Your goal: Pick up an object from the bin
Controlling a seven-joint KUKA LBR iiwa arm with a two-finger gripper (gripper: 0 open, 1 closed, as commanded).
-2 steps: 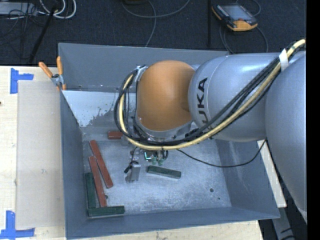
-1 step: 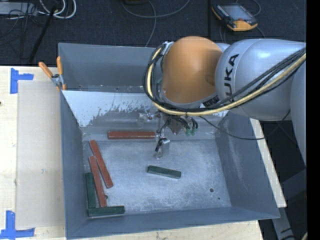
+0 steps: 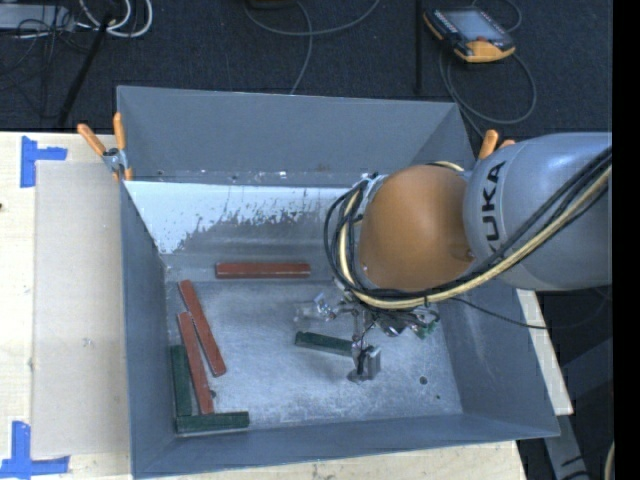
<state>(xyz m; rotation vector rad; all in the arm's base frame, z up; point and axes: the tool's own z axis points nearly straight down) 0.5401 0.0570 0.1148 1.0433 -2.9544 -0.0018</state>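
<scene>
The gripper (image 3: 363, 360) sits low at centre frame, at the right end of a dark green bar (image 3: 320, 341). Whether the jaws are clenched cannot be told. Nothing looks lifted yet.

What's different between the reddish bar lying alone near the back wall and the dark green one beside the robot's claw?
Colour: the reddish-brown bar against the dark green bar. Length: the reddish-brown bar shows longer; the dark green bar's right end meets the gripper. Place: the reddish-brown bar lies apart from the gripper, the dark green bar right beside it. Both are slim straight bars lying flat on the bin floor.
</scene>
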